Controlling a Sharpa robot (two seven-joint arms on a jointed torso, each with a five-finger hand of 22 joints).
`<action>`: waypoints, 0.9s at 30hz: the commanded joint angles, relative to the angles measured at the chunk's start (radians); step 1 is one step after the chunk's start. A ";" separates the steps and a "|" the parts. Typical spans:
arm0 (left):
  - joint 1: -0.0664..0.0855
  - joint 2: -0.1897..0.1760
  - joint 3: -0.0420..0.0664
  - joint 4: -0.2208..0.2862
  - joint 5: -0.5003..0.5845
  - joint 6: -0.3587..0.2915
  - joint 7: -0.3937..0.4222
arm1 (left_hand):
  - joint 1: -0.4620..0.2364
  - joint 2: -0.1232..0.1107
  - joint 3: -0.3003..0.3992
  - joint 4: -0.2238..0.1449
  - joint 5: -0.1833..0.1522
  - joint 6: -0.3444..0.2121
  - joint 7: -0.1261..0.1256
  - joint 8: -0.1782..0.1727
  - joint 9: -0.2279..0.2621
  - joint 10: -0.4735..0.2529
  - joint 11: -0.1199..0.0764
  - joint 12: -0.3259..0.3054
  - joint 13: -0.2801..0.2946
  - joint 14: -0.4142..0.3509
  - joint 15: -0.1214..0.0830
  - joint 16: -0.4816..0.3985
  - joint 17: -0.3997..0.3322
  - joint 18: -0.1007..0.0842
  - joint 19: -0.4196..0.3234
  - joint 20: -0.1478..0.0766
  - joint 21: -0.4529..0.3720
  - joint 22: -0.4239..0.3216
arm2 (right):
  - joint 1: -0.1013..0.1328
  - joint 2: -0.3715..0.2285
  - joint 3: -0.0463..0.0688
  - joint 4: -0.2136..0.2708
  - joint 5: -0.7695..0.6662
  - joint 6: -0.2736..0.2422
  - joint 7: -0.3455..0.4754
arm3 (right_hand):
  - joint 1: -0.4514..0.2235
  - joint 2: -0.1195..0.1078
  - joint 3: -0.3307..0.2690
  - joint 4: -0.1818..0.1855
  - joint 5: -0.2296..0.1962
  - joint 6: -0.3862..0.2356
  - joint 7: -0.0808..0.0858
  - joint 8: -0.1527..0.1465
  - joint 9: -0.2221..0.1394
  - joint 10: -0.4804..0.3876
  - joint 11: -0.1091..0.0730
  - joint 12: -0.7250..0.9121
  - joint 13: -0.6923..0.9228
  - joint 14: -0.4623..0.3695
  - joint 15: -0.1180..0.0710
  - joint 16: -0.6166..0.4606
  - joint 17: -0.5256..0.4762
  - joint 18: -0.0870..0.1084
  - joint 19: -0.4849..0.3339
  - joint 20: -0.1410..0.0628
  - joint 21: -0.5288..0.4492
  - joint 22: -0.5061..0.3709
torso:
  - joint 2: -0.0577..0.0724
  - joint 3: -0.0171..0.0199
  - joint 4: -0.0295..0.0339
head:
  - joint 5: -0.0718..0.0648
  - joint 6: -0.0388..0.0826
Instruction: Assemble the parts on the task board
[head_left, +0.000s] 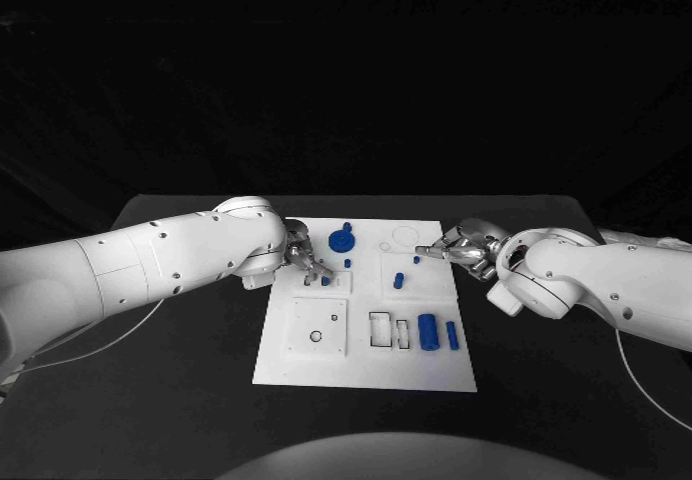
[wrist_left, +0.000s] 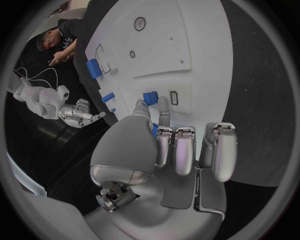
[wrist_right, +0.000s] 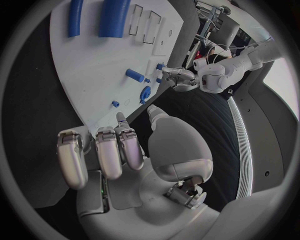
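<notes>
Head view, task board (head_left: 289, 365): white plate at frame centre, blue parts scattered.
Left hand (head_left: 307, 262): pinching a small blue part (wrist_left: 150, 97).
Right hand (head_left: 459, 247): holds nothing, fingers apart.

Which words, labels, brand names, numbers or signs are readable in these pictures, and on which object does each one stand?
None can be read: the white task board, the blue parts, such as the thick cylinder, the left hand and the right hand show no lettering or numbers.
</notes>
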 joint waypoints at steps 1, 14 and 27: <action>0.000 0.002 0.000 0.000 0.005 -0.015 0.016 | -0.001 0.011 0.000 0.006 -0.004 0.002 -0.001 -0.003 -0.001 0.104 -0.004 0.003 0.263 0.106 0.006 0.003 0.264 -0.008 0.105 0.006 0.002 0.263 | -0.001 0.000 0.000 0.001 -0.004 0.017 -0.005 | 0.000 0.011 -0.002 0.001 0.005 -0.008 0.012 0.004 0.001 0.107 0.006 0.007 0.263 0.106 0.005 0.006 0.263 -0.014 0.107 0.007 0.005 0.263 | 0.000 -0.0004 0.0004 | -0.002 0.000; 0.000 -0.005 0.000 0.003 0.004 -0.042 0.034 | -0.005 0.011 -0.003 0.005 -0.004 0.001 0.000 -0.004 -0.002 0.104 -0.003 0.003 0.263 0.106 0.006 0.003 0.264 -0.008 0.105 0.006 0.002 0.263 | -0.001 0.001 0.000 0.000 -0.004 0.018 -0.006 | 0.001 0.013 -0.003 0.001 0.005 -0.008 0.013 0.005 0.002 0.107 0.007 0.007 0.263 0.106 0.006 0.006 0.263 -0.014 0.107 0.008 0.005 0.263 | 0.000 -0.0003 0.0006 | 0.000 0.001; 0.000 -0.008 0.000 0.006 0.005 -0.031 0.040 | -0.008 0.007 -0.008 0.004 -0.004 0.002 0.000 -0.004 -0.002 0.104 -0.003 0.003 0.263 0.106 0.006 0.003 0.264 -0.008 0.105 0.006 0.002 0.263 | -0.001 0.001 0.000 -0.001 -0.004 0.017 -0.005 | 0.001 0.013 -0.003 0.001 0.005 -0.008 0.013 0.005 0.002 0.107 0.007 0.007 0.263 0.106 0.006 0.006 0.263 -0.014 0.107 0.008 0.005 0.263 | 0.000 -0.0001 0.0000 | -0.001 -0.001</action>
